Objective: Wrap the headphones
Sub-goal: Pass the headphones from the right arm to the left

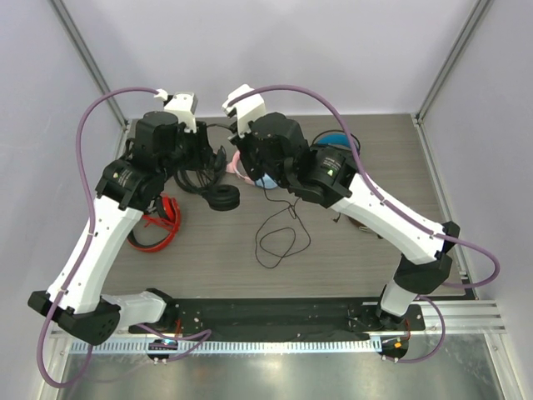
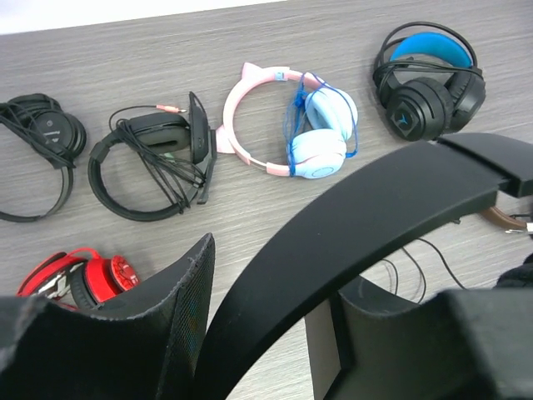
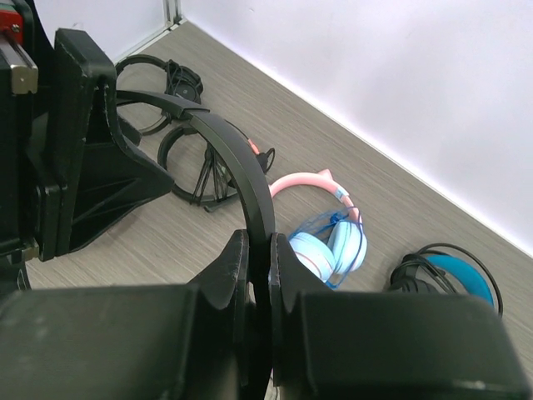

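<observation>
From my station I see the grey wood-grain table (image 1: 350, 267) with both arms reaching to its far middle, wrists close together. Along the far edge lie the spare sets: a bulky black pair with blue lining (image 2: 429, 83) on the right, a pink-and-blue pair (image 2: 283, 125) beside it, then a black headset bound in its own cord (image 2: 150, 154), and another black pair (image 2: 42, 133) at the far left. A red pair (image 2: 83, 275) sits nearer, by the left arm. The headphones (image 3: 250, 167) hang between the two wrists above the table. The right gripper (image 3: 268, 242) pinches the thin headband tight. The left gripper (image 2: 266, 275) has its fingers either side of that band, partly spread; I cannot tell if they press it. One round earcup (image 1: 222, 198) sits low beneath the left wrist. The thin cable (image 1: 279, 242) trails in loose loops on the table, nearer the bases.
</observation>
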Robot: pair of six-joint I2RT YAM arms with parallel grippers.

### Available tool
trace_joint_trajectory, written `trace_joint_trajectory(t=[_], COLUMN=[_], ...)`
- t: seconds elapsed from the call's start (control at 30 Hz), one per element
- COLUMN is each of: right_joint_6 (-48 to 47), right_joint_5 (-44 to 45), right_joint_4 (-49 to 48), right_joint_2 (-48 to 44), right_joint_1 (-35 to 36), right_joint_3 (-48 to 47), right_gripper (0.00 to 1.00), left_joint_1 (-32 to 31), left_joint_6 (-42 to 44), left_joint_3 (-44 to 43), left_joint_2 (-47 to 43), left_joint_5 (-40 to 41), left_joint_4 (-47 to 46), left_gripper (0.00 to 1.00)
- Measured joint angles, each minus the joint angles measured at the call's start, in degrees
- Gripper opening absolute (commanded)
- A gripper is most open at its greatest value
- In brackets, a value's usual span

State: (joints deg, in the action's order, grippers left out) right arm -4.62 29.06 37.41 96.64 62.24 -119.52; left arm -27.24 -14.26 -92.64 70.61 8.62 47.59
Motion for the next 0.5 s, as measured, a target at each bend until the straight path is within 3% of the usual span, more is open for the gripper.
trace_joint_trajectory(t=[0.07, 0.1, 0.17, 0.2, 0.23, 0.37, 0.5], right_joint_6=[0.0, 0.0, 0.4, 0.7, 0.5, 1.1, 2.0], right_joint_5=[0.0, 0.1, 0.0, -0.1, -0.2, -0.8, -1.5], right_joint_4=[0.0, -0.1, -0.3, -0.5, -0.7, -1.0, -1.4], right_joint_2=[-0.3, -0.3, -0.3, -0.4, -0.6, -2.7, -5.6], right_joint_1=[0.0, 0.0, 0.0, 0.1, 0.2, 0.4, 0.5], right_joint_3=[0.3, 0.4, 0.5, 0.5, 0.5, 0.5, 0.5], right_gripper=[0.06, 0.21, 0.71, 0.76, 0.77, 0.64, 0.61], left_joint_1=[0.0, 0.0, -0.1, -0.1, -0.1, -0.1, -0.1], left_joint_6=[0.0, 0.0, 0.0, 0.0, 0.0, 0.0, -0.1], left_joint_3=[0.0, 0.0, 0.0, 0.0, 0.0, 0.0, 0.0], left_joint_2=[0.0, 0.0, 0.0, 0.0, 0.0, 0.0, 0.0], left_joint_5=[0.3, 0.4, 0.9, 1.3, 2.1, 4.6, 5.7], left_joint_4=[0.1, 0.1, 0.1, 0.2, 0.4, 1.0, 0.9], left_gripper=[0.00, 0.00, 0.00, 0.00, 0.00, 0.00, 0.00])
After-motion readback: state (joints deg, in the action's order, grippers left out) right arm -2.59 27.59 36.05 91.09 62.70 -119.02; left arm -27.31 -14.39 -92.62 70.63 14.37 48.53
